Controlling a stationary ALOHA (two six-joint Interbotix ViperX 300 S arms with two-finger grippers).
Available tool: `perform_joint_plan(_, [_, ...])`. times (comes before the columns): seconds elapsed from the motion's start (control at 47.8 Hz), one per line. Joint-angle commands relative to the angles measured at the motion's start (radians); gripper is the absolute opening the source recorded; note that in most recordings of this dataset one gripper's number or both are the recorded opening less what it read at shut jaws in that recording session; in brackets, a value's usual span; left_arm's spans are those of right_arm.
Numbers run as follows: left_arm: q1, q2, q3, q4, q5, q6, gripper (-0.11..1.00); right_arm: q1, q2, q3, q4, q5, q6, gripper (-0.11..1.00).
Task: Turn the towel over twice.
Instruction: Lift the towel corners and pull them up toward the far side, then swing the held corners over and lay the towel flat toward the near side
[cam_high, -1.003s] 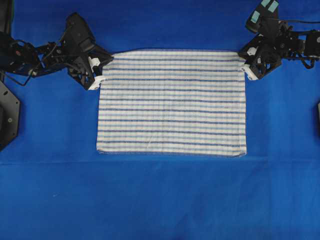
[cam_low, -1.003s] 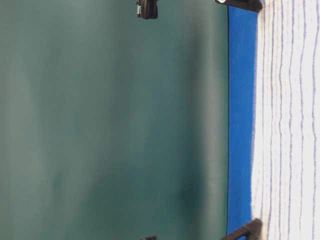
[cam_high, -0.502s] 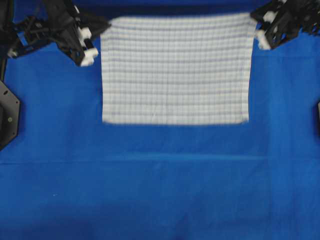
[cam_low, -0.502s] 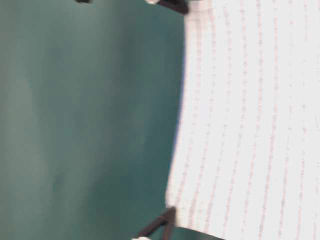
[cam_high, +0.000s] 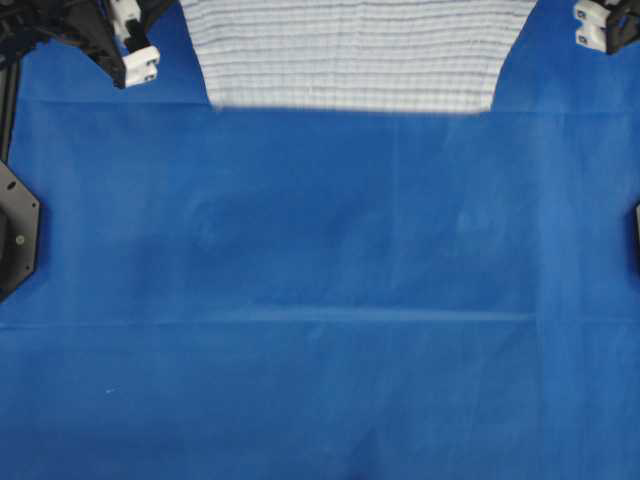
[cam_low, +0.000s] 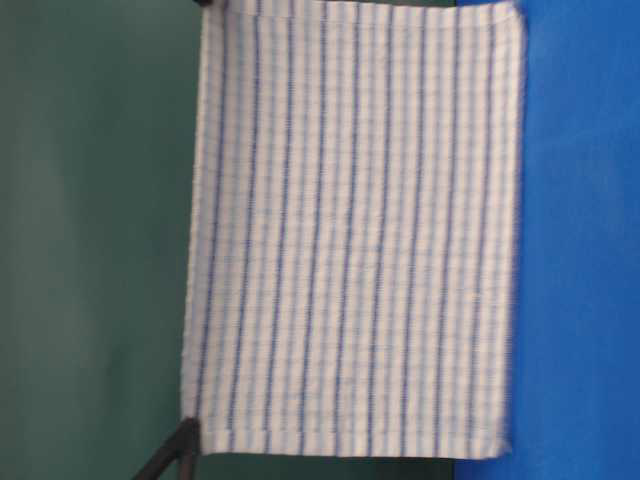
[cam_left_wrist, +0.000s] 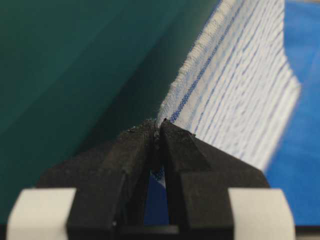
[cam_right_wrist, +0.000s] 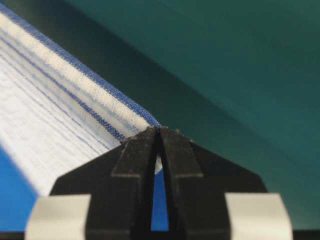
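Two corner grips: left end effector (cam_left_wrist: 159, 131) and right end effector (cam_right_wrist: 159, 131) pinched shut on towel (cam_low: 355, 230). Hanging limp, light, soft. Best held at hemmed top corners.

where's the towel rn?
The towel is at the far edge of the overhead view, centred between both arms, hanging over the blue sheet; each wrist view shows closed jaws pinching a top corner.
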Motion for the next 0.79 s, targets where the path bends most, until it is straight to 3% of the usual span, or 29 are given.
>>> perform_joint_plan(0.0, [0.002,-0.029,-0.020,-0.002,-0.003,0.005,0.04,0.006,-0.018,-0.026,-0.003,0.017,-0.002,0.05])
perform_joint_plan(0.439, [-0.031,-0.029,-0.008,-0.002,-0.003,0.009,0.04,0.064,-0.015,-0.037,0.000,0.095,0.005,0.05])
perform_joint_plan(0.585, [-0.064,-0.028,0.041,-0.002,-0.003,-0.015,0.04,0.176,-0.012,-0.026,0.023,0.195,0.023,0.05])
perform_joint_plan(0.773, [-0.158,-0.011,0.140,-0.002,0.003,-0.057,0.04,0.379,0.035,0.014,0.100,0.276,0.095,0.05])
